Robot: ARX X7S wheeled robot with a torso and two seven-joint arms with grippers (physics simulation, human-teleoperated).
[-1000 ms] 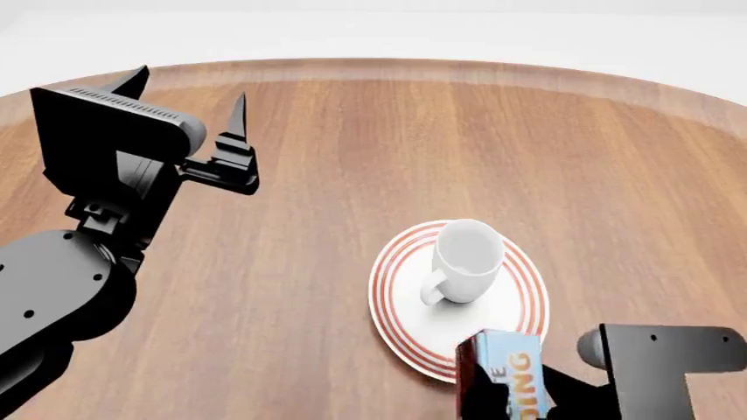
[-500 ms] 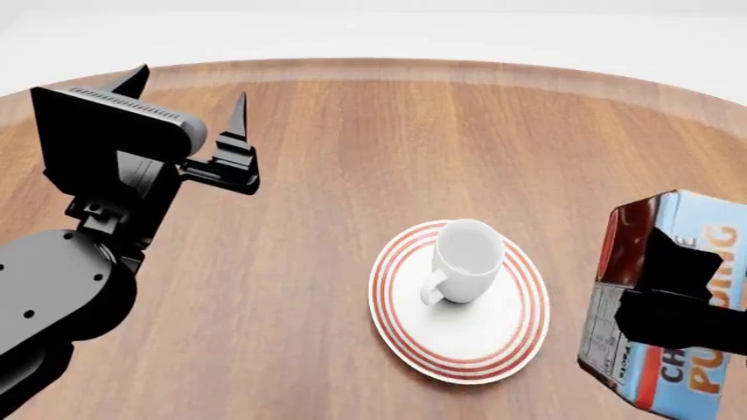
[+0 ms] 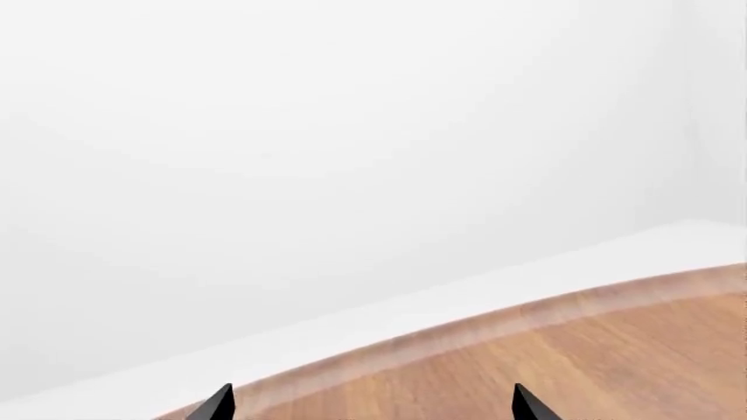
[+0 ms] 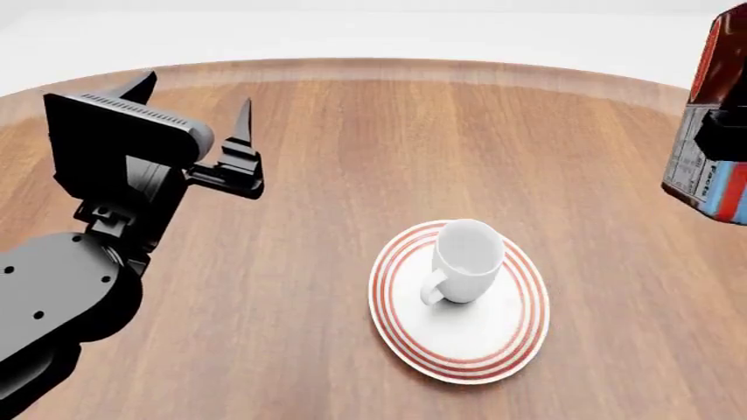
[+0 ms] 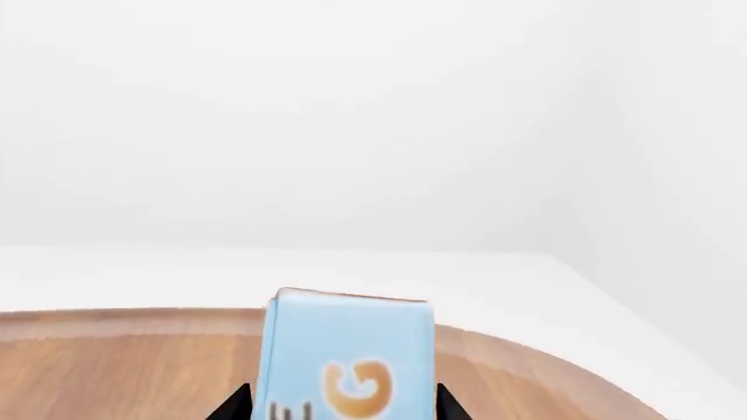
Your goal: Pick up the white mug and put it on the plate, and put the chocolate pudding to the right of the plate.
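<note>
Pudding [image 4: 715, 131] aloft at table [image 4: 350, 140] right edge.

The head camera looks forward and steeply down from above onto the round wooden table [image 4: 386, 157], with the red-ringed white plate [image 4: 513, 337] near the lower middle of its frame. The left wrist camera sits low over the same table [image 3: 561, 367], facing outward across its curved edge toward a plain white wall. The right wrist camera also looks outward over the table edge, very close behind the light blue pudding carton [image 5: 345, 354], which the head view [image 4: 712, 131] catches at its right border.
</note>
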